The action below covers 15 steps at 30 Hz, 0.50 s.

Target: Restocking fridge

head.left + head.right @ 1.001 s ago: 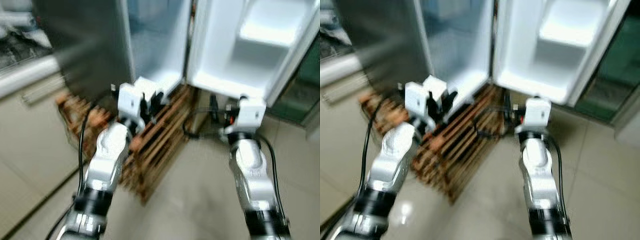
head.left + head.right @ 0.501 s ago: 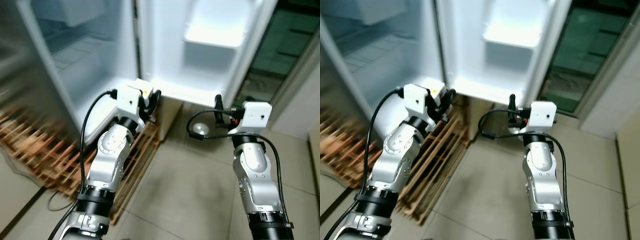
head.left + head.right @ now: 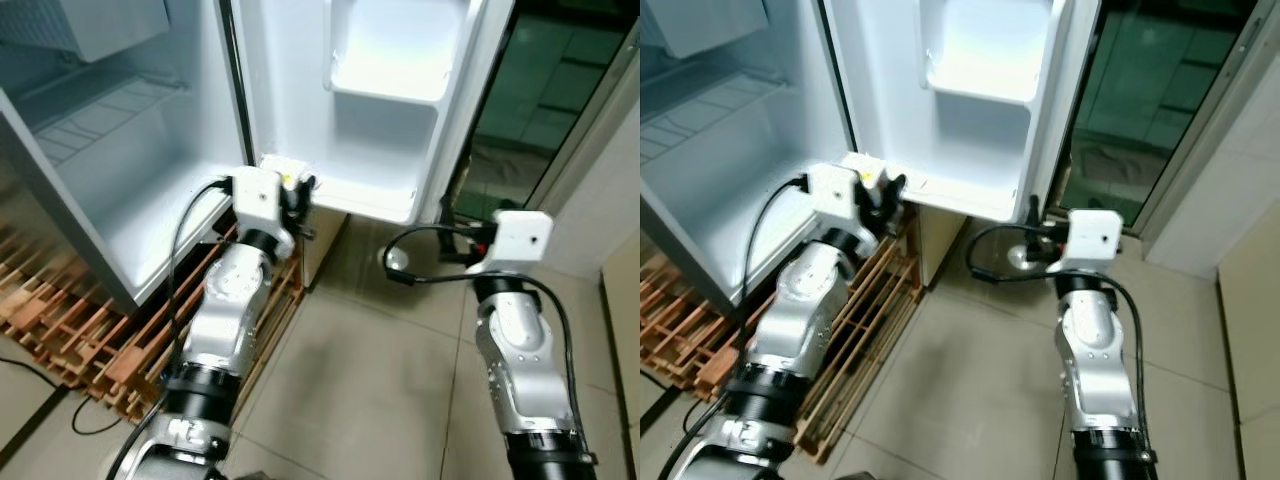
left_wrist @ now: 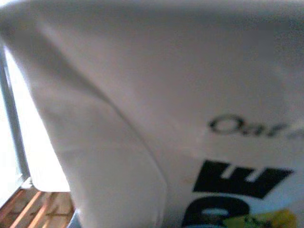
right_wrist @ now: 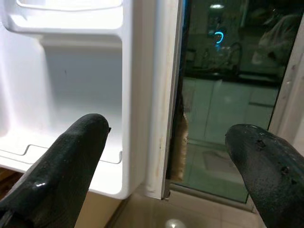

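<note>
1. Left hand (image 3: 298,192) is gripping a white carton (image 4: 156,118) printed with dark lettering; the carton is pressing right against the wrist camera.
2. Open fridge door (image 3: 300,90) is standing just beyond that hand, its door bin (image 3: 385,75) higher up.
3. Right hand (image 5: 166,156) is hanging wide and unladen, near the door's edge.
4. Judgement: lifting the carton upright over the bin lip before releasing is looking wise; keeping the right hand off the door.
</note>
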Tool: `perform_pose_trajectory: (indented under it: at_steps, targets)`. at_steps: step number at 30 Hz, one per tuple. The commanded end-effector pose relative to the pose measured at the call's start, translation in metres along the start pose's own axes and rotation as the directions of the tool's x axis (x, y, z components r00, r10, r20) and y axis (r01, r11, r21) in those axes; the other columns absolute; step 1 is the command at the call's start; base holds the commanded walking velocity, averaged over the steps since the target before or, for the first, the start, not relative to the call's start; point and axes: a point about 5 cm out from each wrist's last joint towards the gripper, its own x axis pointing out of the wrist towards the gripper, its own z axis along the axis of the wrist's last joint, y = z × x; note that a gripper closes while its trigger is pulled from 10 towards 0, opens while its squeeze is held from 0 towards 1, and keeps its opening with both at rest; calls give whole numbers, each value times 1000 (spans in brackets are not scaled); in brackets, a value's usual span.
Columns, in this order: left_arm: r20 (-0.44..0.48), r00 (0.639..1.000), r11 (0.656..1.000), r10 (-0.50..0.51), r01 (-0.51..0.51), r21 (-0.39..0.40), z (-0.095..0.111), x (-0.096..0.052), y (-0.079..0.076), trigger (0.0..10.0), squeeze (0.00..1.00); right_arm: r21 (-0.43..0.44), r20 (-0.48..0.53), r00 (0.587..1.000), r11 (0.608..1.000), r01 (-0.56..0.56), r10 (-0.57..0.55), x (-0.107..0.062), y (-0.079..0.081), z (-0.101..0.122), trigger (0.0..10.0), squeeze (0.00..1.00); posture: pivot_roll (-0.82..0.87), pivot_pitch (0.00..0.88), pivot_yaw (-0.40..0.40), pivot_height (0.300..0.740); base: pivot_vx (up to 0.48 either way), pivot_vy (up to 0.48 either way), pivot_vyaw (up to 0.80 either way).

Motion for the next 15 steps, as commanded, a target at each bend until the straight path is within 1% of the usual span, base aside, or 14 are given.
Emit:
perform_pose_trajectory:
  at_steps: [1, 10, 11, 15]
  targets:
    - [17, 1000, 1000, -3, 3, -1, 5, 4, 0, 10000, 0, 2, 17, 1000, 1000, 2, -2, 1, -1, 6, 10000, 47, -172, 0, 11, 740, 352, 0, 0]
    - [12, 999, 999, -37, 37, 16, 4, 9, -8, 10000, 0, -12, 11, 1000, 1000, 11, -11, -2, -4, 6, 10000, 47, -191, 0, 19, 740, 418, 0, 0]
    - [19, 999, 999, -44, 43, 23, 5, 11, -10, 10000, 0, -12, 3, 1000, 1000, 17, -17, -3, -6, 5, 10000, 43, -191, 0, 19, 740, 480, 0, -788]
    - [27, 999, 999, -30, 29, 29, 6, 12, -9, 10000, 0, -14, -2, 1000, 1000, 22, -22, -3, -7, 4, 10000, 47, -192, 0, 22, 740, 480, 0, -788]
